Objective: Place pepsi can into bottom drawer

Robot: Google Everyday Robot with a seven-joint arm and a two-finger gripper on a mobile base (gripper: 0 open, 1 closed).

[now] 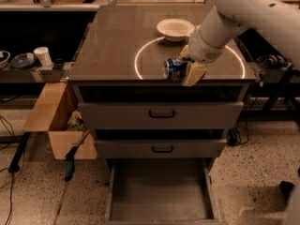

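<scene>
Standing open beneath the dark flat-topped table (112, 41) is the wide grey metal bottom drawer (159, 191); the tan-fingered hand (186, 65) clamps the small blue pepsi can (172, 70) (tipped sideways) just above the table's front edge.

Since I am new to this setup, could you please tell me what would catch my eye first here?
The claw grips the blue pepsi can at the front edge of the cabinet top, right of centre. Below it, the bottom drawer stands pulled open near the floor. A white bowl sits further back on the top, behind the claw.
</scene>
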